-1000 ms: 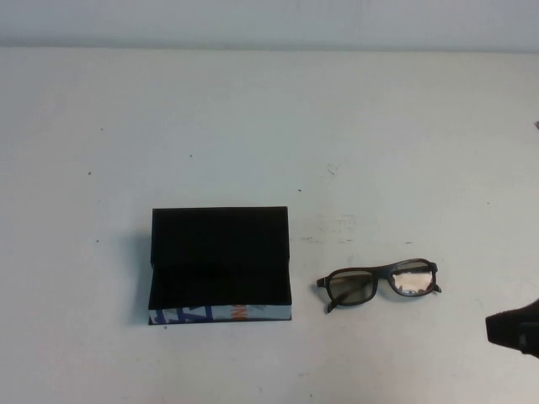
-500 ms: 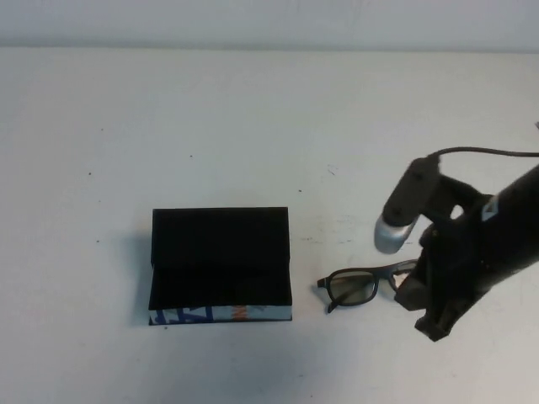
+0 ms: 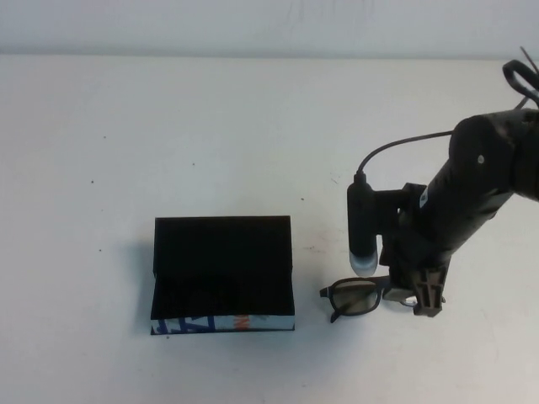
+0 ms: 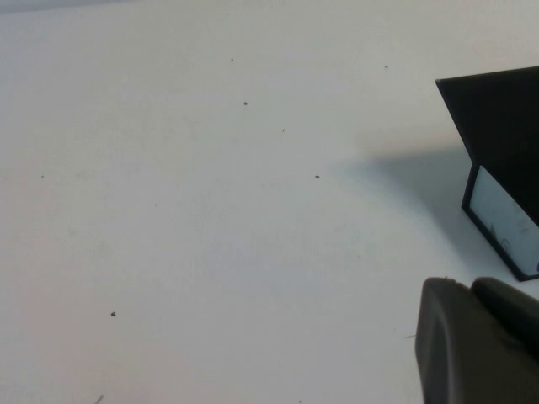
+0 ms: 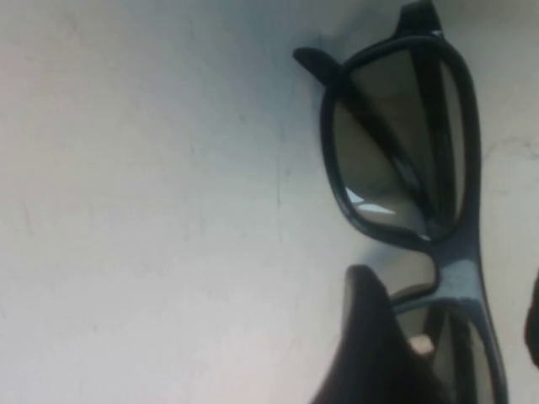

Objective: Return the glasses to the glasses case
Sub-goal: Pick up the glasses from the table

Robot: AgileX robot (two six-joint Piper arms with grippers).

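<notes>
The glasses lie on the white table, dark frame with tinted lenses, to the right of the glasses case. The case is a black box with its flap lid open and a white, blue and orange printed front edge. My right gripper is above the right half of the glasses, open, with one finger on each side of the frame. In the right wrist view the glasses fill the right half of the picture and the frame passes between the gripper's two fingers. My left gripper shows only in its wrist view, beside a corner of the case.
The table's back edge meets a pale wall. The right arm's cable loops above the wrist. Bare tabletop lies left of and behind the case.
My right arm came in from the lower right corner and lowered to above the right half of the glasses. The glasses and the case have stayed in place.
</notes>
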